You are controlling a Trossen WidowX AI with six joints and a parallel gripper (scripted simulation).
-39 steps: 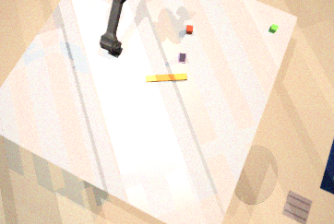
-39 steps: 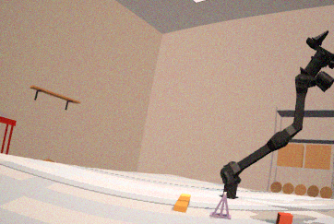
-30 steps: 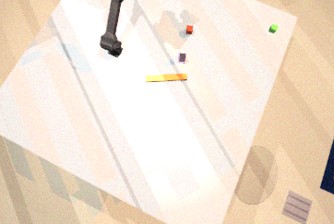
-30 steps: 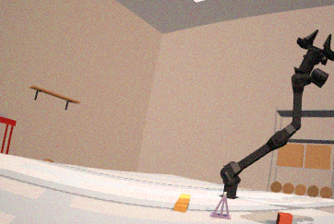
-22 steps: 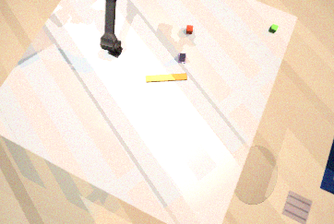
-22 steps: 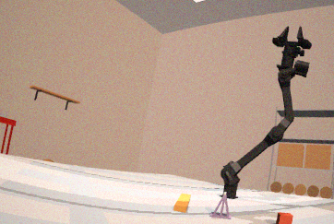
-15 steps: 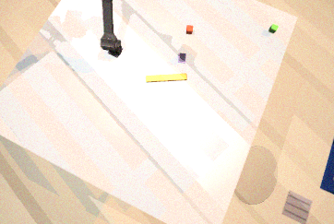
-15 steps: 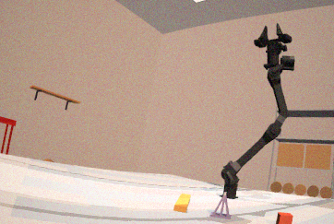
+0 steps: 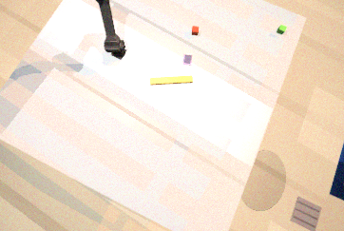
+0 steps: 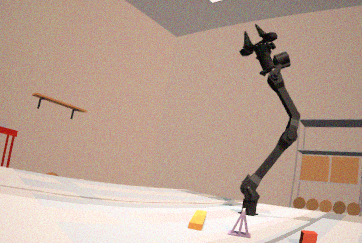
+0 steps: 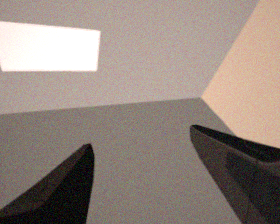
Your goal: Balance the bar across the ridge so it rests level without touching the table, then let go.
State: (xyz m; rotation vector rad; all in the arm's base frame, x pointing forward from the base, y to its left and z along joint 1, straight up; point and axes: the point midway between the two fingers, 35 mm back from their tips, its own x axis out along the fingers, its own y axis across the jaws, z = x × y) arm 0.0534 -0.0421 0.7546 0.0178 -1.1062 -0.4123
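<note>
Bar [image 9: 171, 80] lay flat on the table [image 9: 143, 153], long axis roughly left-right in the top view, just below the purple ridge [image 9: 187, 59], not touching it. Gripper [image 10: 256, 38] was raised high, pointing at the ceiling, fingers apart, holding nothing. No containers seen.
</note>
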